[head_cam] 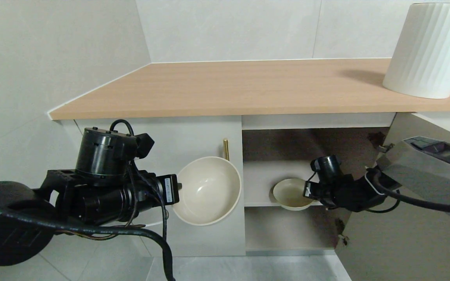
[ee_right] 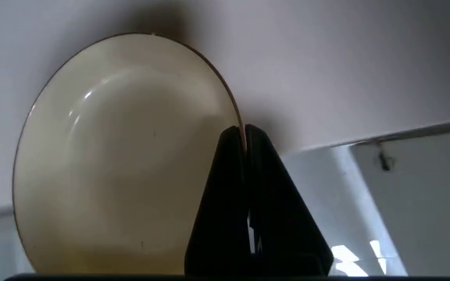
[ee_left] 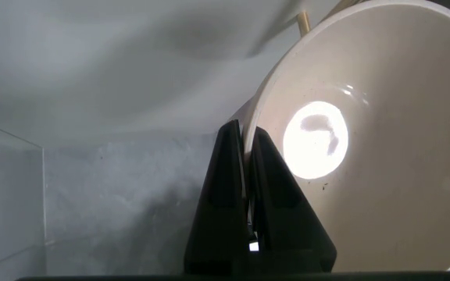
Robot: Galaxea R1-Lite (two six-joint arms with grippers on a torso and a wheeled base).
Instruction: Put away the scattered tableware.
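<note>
Head view: left pincer (head_cam: pixel 178 189) is clamped tight on the rim of a large cream bowl (head_cam: pixel 208 191). The bowl is held tilted, mouth facing out, in front of the closed cabinet door (head_cam: pixel 193 132) and just below its gold handle (head_cam: pixel 225 149). Right pincer (head_cam: pixel 308 192) pinches the rim of a smaller cream bowl (head_cam: pixel 290 193) inside the open cabinet, over the shelf (head_cam: pixel 258 187); contact with the shelf cannot be told. White ribbed container (head_cam: pixel 430 48) stands on the wooden surface (head_cam: pixel 229 86).
</note>
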